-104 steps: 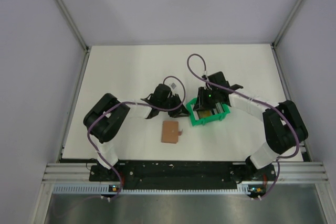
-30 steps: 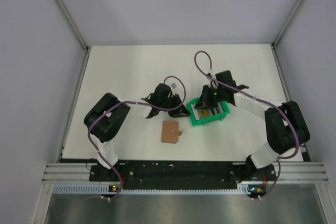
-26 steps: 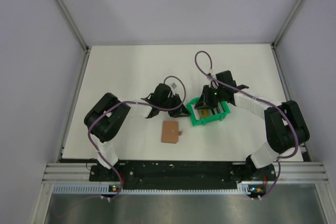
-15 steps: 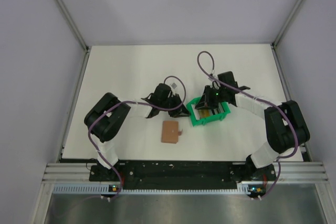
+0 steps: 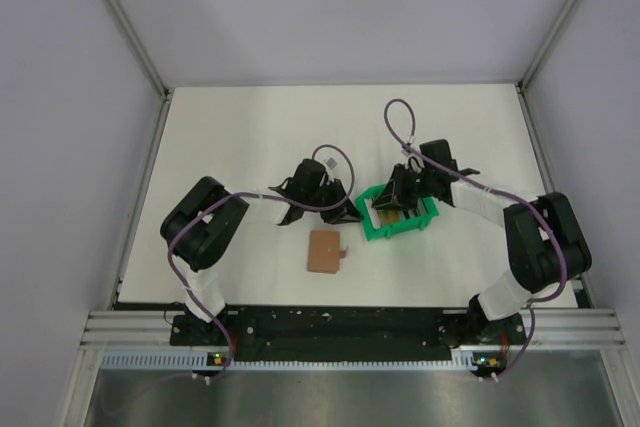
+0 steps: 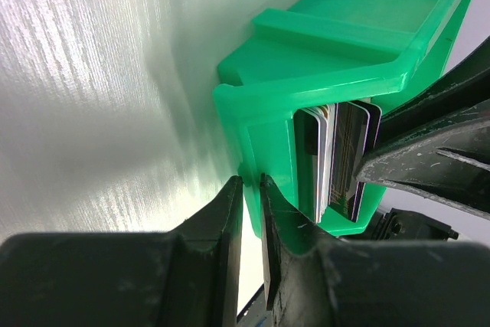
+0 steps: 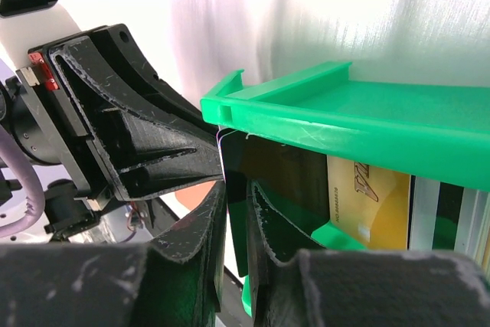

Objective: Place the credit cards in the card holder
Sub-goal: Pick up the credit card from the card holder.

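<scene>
Right claw [image 7: 237, 189] shifted, card [image 7: 283, 178] pinched, tray [image 7: 367, 116] clamped

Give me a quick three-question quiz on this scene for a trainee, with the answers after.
1. Where does the holder lie?
2. True or false: the green tray is empty.
3. What do the right fingers pinch? A) a dark card B) the holder C) nothing

Key:
1. Flat on the table, outside the tray.
2. False: cards stand on edge in it.
3. A
</scene>
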### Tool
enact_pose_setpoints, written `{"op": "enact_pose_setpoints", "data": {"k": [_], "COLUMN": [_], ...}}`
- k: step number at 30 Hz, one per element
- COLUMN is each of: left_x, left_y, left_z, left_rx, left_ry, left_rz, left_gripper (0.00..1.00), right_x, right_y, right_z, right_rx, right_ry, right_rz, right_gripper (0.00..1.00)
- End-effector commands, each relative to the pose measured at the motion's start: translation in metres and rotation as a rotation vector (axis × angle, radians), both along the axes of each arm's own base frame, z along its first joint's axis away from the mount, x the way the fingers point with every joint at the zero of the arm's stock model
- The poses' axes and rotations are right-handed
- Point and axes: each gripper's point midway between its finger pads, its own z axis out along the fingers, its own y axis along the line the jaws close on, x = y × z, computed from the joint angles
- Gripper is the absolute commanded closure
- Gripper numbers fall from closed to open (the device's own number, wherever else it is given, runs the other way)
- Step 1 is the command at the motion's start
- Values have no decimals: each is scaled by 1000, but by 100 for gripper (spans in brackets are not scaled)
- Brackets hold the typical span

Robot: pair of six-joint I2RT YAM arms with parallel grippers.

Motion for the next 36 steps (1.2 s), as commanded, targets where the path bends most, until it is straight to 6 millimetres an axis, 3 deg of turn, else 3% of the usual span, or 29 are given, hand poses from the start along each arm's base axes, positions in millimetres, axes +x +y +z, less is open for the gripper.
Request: {"op": "enact_pose_setpoints", "data": {"k": [1, 6, 14, 25, 30, 36], "left_x": [8, 7, 6, 7, 7, 7], "left_y": [-8, -7, -7, -8, -9, -8], "left_z": [8, 7, 7, 8, 8, 7], "left_rx": [-17, -16, -13, -19, -20, -20], "left_ry": [-48, -45, -44, -46, -46, -44], "left_rz": [-15, -15, -16, -18, -19, -16], "left_gripper": [82, 82, 82, 82, 82, 82], "right_x": [-3, 0, 11, 11, 10, 11], "right_y": [7, 4, -20, -44, -43, -29], "right_z": [21, 20, 19, -8, -13, -16], "right_rx": [98, 97, -6, -194, -208, -204], "right_ry": [0, -12, -63, -46, -35, -29], "right_rz": [5, -27, -95, -102, -85, -40], "right_gripper": [86, 87, 87, 87, 85, 84]}}
